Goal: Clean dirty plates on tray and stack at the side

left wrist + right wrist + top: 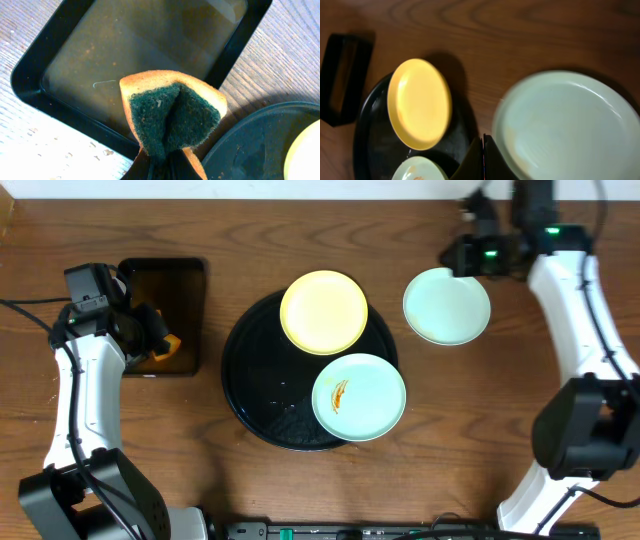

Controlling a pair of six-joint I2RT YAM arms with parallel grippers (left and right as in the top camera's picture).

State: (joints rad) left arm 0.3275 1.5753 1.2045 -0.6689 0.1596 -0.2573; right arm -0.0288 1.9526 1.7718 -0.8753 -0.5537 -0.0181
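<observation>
While left tool clamps folded sponge over rectangular tray at frame left, step reads as wetting: dip green scrub face only, lift slowly, let drips fall back in. Rectangular tray holds shallow brownish liquid with specks. Frame centre: round tray, glossy, carries yellow plate overlapping upper rim, no smear visible, and smeared mint plate at lower right, likely next to scrub; brace it against sliding. Upper right, on bench: faintly smeared mint plate, off tray. Right tool closed, empty, well above its rim.
</observation>
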